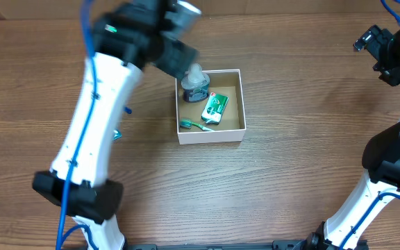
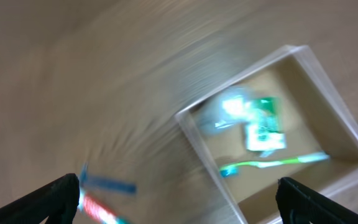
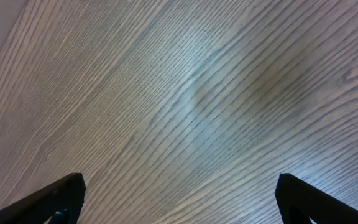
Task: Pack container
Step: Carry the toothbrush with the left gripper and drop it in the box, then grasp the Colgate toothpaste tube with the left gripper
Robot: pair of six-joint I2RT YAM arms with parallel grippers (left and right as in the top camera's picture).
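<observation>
The container (image 1: 210,137) is a shallow white-walled cardboard box with a brown inside, at the table's middle. It holds a dark bottle with a clear cap (image 1: 195,85), a green and white packet (image 1: 214,108) and a green toothbrush (image 1: 194,126). My left gripper (image 1: 180,59) hovers over the box's far left corner, open and empty. The blurred left wrist view shows the box (image 2: 194,134), the packet (image 2: 263,124), the toothbrush (image 2: 272,163) and a blue, red and white item (image 2: 104,196) on the table. My right gripper (image 1: 384,48) is open and empty at the far right.
A small teal item (image 1: 117,134) lies on the wood table left of the box, partly hidden under my left arm. The right wrist view shows only bare wood grain (image 3: 185,106) between the fingers (image 3: 179,199).
</observation>
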